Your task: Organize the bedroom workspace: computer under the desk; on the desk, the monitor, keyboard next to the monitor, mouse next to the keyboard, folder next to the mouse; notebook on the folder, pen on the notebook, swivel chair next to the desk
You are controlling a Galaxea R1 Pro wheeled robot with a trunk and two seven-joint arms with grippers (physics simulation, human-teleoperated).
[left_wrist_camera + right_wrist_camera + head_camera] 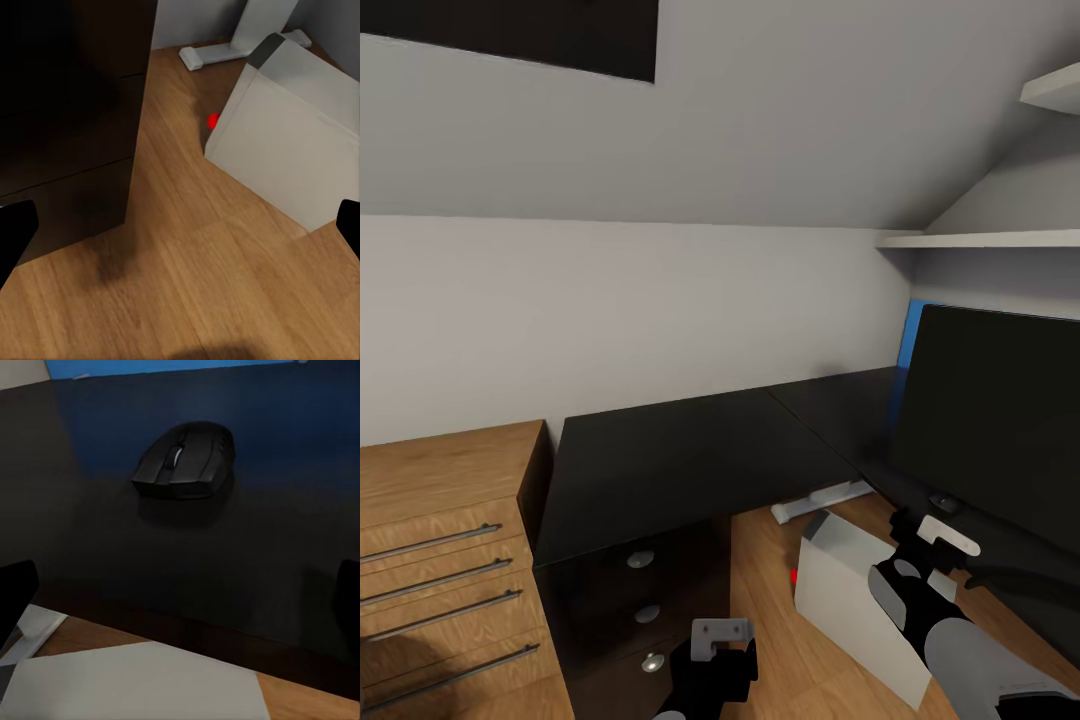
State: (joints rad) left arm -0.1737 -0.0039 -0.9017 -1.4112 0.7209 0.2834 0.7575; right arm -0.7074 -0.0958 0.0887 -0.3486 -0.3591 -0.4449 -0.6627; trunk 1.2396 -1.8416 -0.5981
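Head view showed the right gripper (940, 533) raised before the desk (690, 450) edge, jaws spread wide, empty. Just beyond, the mouse (182, 460) sat flat on the desk, its length running away from the gripper, below the monitor (990, 420).

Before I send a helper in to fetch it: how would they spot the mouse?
Find the L-shaped glossy black desk and the wide black monitor on its right wing. The mouse lies on the desktop just in front of the screen, near the desk's inner edge. It is the only small rounded dark lump on that flat top.
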